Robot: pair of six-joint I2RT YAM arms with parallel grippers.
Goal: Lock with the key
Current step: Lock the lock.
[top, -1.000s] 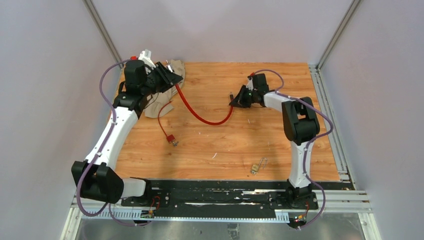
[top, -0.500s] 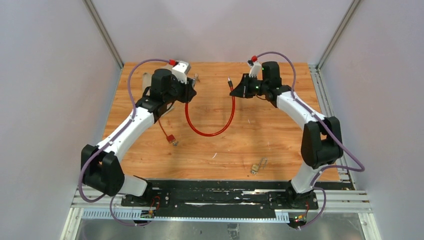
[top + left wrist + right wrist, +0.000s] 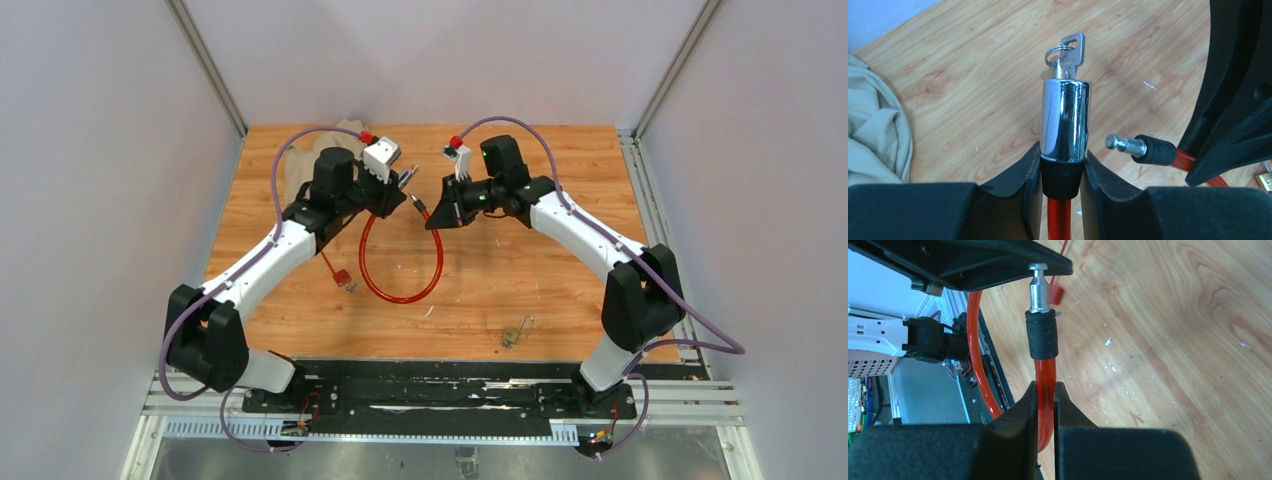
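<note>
Both arms stretch forward and bend in toward each other; the left claw (image 3: 1062,165) pinches the lock barrel (image 3: 1065,115); the right claw (image 3: 1045,390) pinches the red cable (image 3: 1046,372).

left arm (image 3: 262,262) and right arm (image 3: 580,232) with white links and black joints, purple cables (image 3: 290,150) looping beside each, red caps (image 3: 367,136) near the wrists, matte black left gripper (image 3: 1062,160) and right gripper (image 3: 1046,390)

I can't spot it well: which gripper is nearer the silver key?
Left. The left gripper clamps the lock barrel holding the key; the right gripper grips the red cable behind its pin, alongside.
</note>
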